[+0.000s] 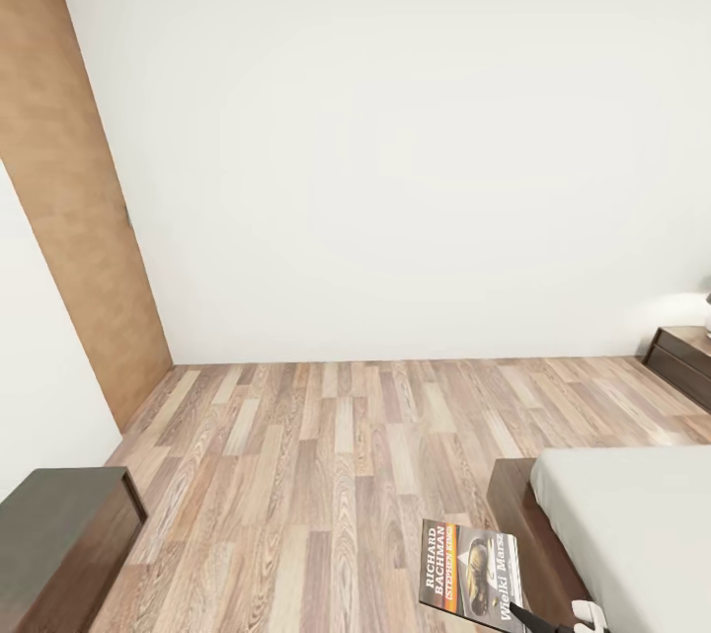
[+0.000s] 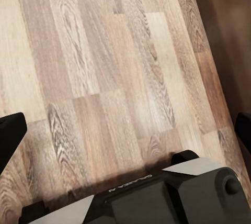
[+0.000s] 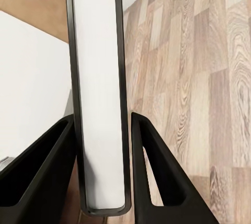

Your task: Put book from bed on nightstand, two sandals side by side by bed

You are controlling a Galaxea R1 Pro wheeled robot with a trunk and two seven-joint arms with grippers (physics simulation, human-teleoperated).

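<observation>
Book [image 1: 472, 579] held edge-on by the closed right gripper [image 3: 102, 171] at lower frame | left gripper [image 2: 125, 130] spread wide, empty | risk: book slipping from thin-edge hold before the nightstand [image 1: 681, 361], right edge, is reached.

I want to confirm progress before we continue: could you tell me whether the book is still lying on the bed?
No, the book is clamped edge-on between the right gripper's fingers, held above the wood floor beside the bed.

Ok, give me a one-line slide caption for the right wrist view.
Right gripper clamps the book edge-on between its fingers, above the wood-plank floor.
</observation>
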